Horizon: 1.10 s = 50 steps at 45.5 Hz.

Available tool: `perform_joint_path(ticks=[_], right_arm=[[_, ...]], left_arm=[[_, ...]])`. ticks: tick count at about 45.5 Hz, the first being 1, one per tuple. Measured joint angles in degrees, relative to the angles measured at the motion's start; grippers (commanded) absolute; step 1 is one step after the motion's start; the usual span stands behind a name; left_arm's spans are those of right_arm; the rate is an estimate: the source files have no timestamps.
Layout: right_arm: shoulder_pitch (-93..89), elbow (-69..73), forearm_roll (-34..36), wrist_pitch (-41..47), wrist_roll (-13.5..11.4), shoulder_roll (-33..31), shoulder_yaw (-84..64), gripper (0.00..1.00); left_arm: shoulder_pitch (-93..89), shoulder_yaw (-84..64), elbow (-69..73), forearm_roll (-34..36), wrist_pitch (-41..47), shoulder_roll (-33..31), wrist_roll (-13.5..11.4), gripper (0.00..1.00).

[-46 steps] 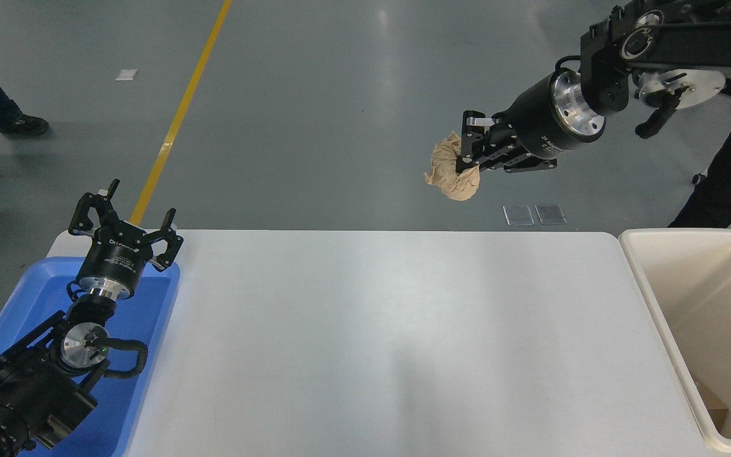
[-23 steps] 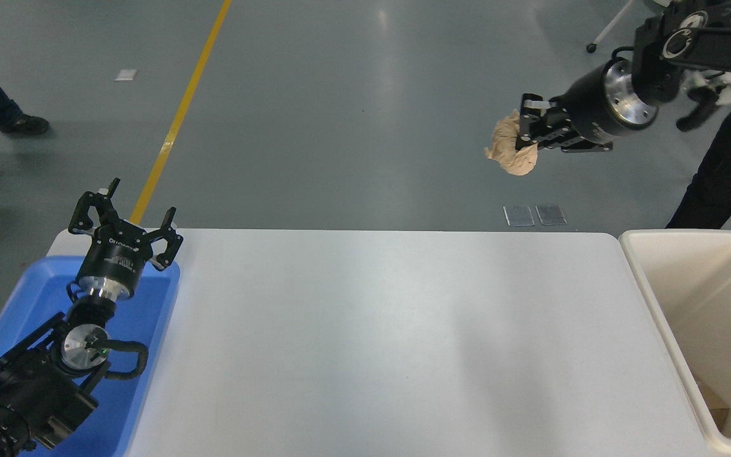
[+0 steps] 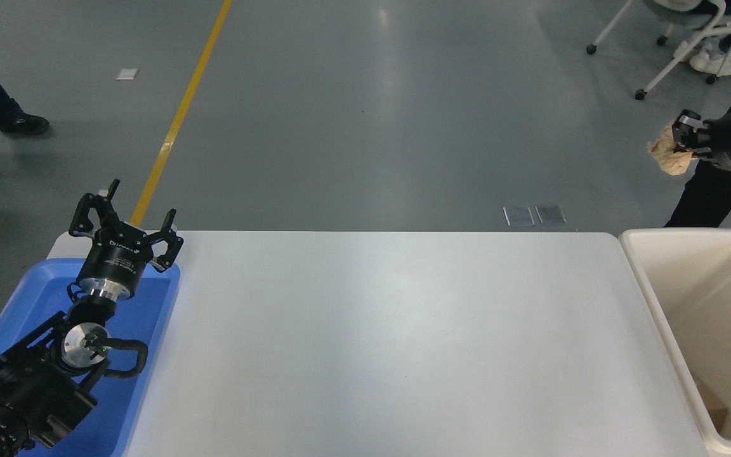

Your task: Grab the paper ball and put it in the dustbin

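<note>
The tan paper ball (image 3: 669, 153) hangs high in the air at the far right, with my right gripper (image 3: 683, 136) shut on it. Ball and gripper sit above and a little beyond the far end of the cream-white dustbin (image 3: 656, 298), which stands at the table's right end. Some brown paper lies at the dustbin's bottom. My left gripper (image 3: 125, 219) is parked open over the blue tray (image 3: 150, 311) at the lower left.
The white table (image 3: 391, 343) spans the middle of the view. A person's dark legs (image 3: 714, 190) stand right behind the dustbin, close to my right gripper. A wheeled chair (image 3: 689, 38) is at the top right. Another person's feet (image 3: 4, 114) are at the far left.
My right arm has swung to the right and slightly down with the paper ball, from above the table's far edge to over the dustbin's far end. The left arm has stayed still.
</note>
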Motion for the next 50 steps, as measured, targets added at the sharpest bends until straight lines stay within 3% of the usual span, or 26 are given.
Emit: perform_joint_path(ticks=[7, 25, 38, 41, 46, 48, 50], right_arm=[[-6.94, -2.96, 0.95, -4.20, -0.04, -0.54, 0.94, 0.00], [-22.98, -8.45, 12.00, -12.31, -0.05, 0.80, 5.88, 0.00], [-30.56, -9.89, 14.97, -16.87, -0.02, 3.23, 11.25, 0.02], [-31.71, -10.07, 15.29, -17.57, 0.00, 3.69, 12.12, 0.13], [-32.88, -10.20, 15.60, -18.24, 0.02, 4.15, 12.96, 0.48], [-32.99, -10.27, 15.65, -18.49, 0.03, 4.26, 13.17, 0.66], [-33.27, -10.36, 15.75, -18.94, 0.02, 4.35, 13.34, 0.93]], left_arm=[[0.00, -0.01, 0.00, -0.04, 0.00, 0.01, 0.00, 0.99], [0.00, -0.01, -0.01, -0.02, 0.01, 0.00, 0.00, 0.99], [0.00, -0.06, 0.00, -0.01, 0.00, 0.00, 0.00, 0.99], [0.00, -0.06, 0.00, -0.01, 0.00, 0.00, 0.00, 0.99], [0.00, -0.06, 0.00, 0.00, 0.00, 0.00, 0.00, 0.99], [0.00, -0.06, 0.00, 0.01, 0.00, 0.00, 0.00, 0.99], [0.00, -0.06, 0.01, 0.01, 0.00, 0.00, 0.00, 0.99]])
